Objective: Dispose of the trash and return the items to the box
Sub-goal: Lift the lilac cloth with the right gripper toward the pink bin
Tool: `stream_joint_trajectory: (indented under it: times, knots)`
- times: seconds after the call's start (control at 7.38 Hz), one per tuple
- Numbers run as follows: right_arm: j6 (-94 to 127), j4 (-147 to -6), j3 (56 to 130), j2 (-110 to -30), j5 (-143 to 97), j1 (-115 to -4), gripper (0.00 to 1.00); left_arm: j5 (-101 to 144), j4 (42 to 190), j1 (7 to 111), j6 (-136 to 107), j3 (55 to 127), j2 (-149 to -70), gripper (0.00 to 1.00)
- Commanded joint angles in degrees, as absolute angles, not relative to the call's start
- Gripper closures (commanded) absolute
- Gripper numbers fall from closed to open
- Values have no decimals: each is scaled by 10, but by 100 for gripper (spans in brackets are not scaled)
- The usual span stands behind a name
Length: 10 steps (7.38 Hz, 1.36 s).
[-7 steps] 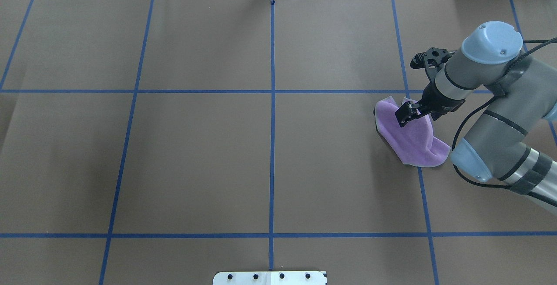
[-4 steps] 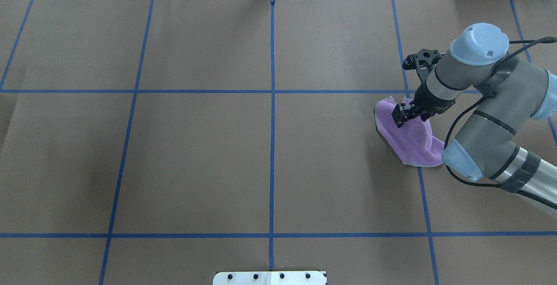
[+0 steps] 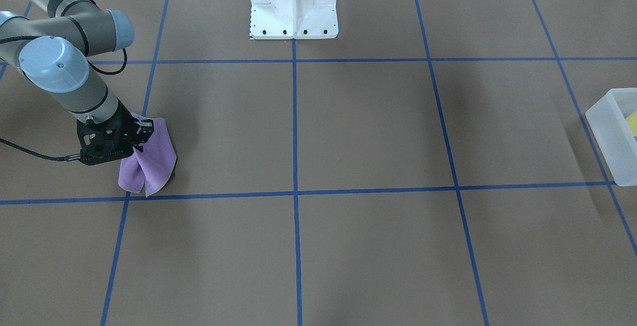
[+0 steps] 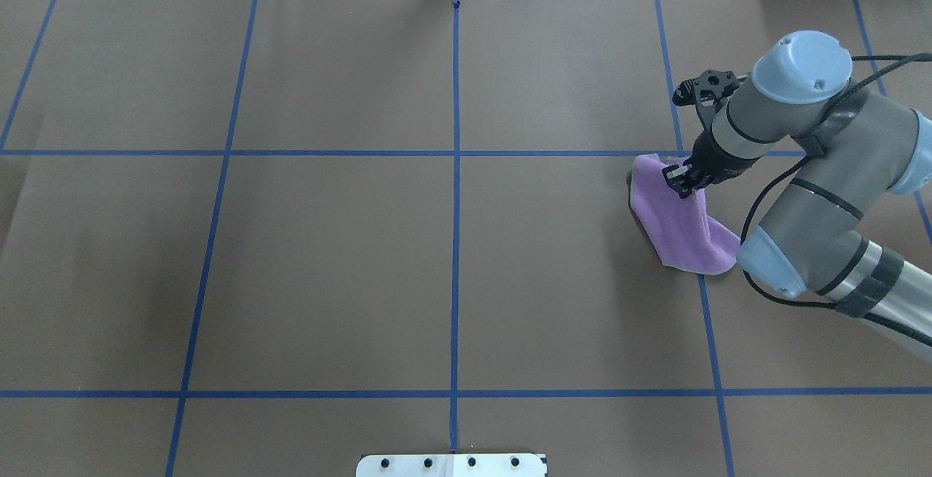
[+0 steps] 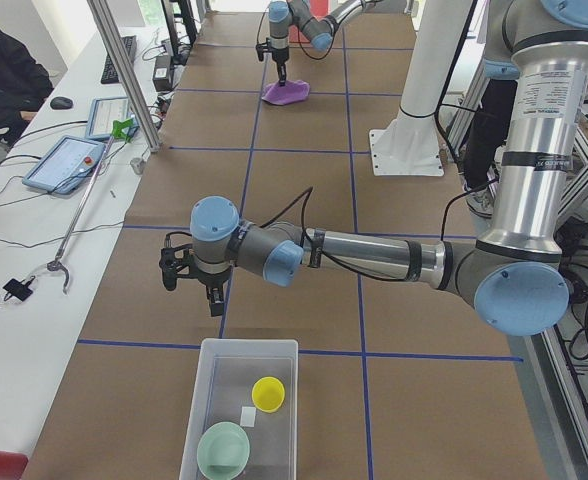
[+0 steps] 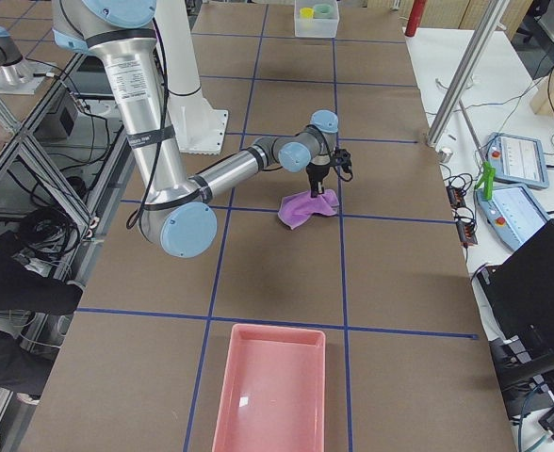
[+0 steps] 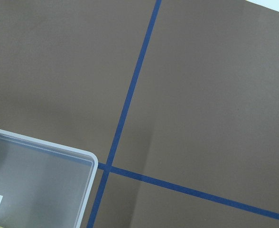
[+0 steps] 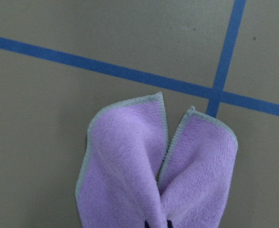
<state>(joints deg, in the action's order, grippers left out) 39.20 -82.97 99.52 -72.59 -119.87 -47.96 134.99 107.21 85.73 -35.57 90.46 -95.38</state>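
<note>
Pinching the purple microfibre cloth (image 4: pixel 684 233) at three o'clock on the table (image 4: pixel 328 266), your right gripper (image 4: pixel 680 181) is closed tight; you cannot tell how the left gripper (image 5: pixel 212 302) stands.

Bare bench (image 4: pixel 328 258) is seen across the middle, a wide lane between the purple cloth (image 4: pixel 681 233) on the robot's right and the clear box (image 5: pixel 249 345) at the left end. It is bounded on the robot's side by the white pedestal (image 3: pixel 293 7). The box's rim is clear of the left gripper (image 5: pixel 212 303), hung well above the table. The pink tray (image 6: pixel 272 386) is set well apart from the cloth
</note>
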Motion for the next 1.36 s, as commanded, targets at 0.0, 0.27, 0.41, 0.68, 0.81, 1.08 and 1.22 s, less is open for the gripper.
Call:
stream_joint_trajectory:
  times: [0.0,0.27,0.41,0.68,0.81,1.08,1.22]
  knots:
    - [393,-845,1074,-747,-1204,-541,100,1349,1071,857,-357,907,-954,1]
    - [380,-978,1199,-780,-1232,-652,100,1350,1071,857,-358,911,-955,1]
    - [321,-1051,1228,-790,-1231,-698,100,1350,1071,857,-359,913,-955,1]
    - [158,-1085,1242,-871,-1221,-797,100,1350,1071,857,-359,917,-955,1]
    - [56,-1080,1227,-924,-1223,-855,100,1350,1071,857,-360,920,-955,1]
    - [-102,-1078,1133,-952,-1236,-967,100,1350,1071,857,-359,920,-955,1]
    - [-162,-1078,1072,-951,-1250,-1002,100,1348,1071,857,-359,918,-955,1]
